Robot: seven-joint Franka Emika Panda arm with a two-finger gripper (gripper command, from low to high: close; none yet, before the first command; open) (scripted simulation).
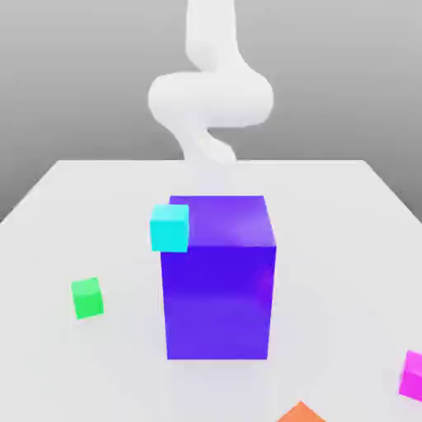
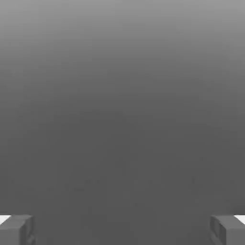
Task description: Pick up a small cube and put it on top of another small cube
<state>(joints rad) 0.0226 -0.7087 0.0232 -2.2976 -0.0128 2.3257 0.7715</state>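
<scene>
The small magenta-pink cube (image 1: 412,375) lies on the white table (image 1: 74,206) at the near edge of the exterior view's right, partly cut off by the frame. The small green cube (image 1: 86,297) sits on the table toward the exterior view's left. My white arm (image 1: 210,95) rises at the far side of the table, behind the big block. In the hand view my gripper (image 2: 122,229) is open, its two grey fingertips (image 2: 16,228) wide apart with nothing between them, facing a plain grey background.
A tall purple-blue block (image 1: 218,276) stands in the middle of the table between the two cubes. A small cyan cube (image 1: 170,227) shows at the block's upper left corner. An orange piece (image 1: 301,413) peeks in at the near edge.
</scene>
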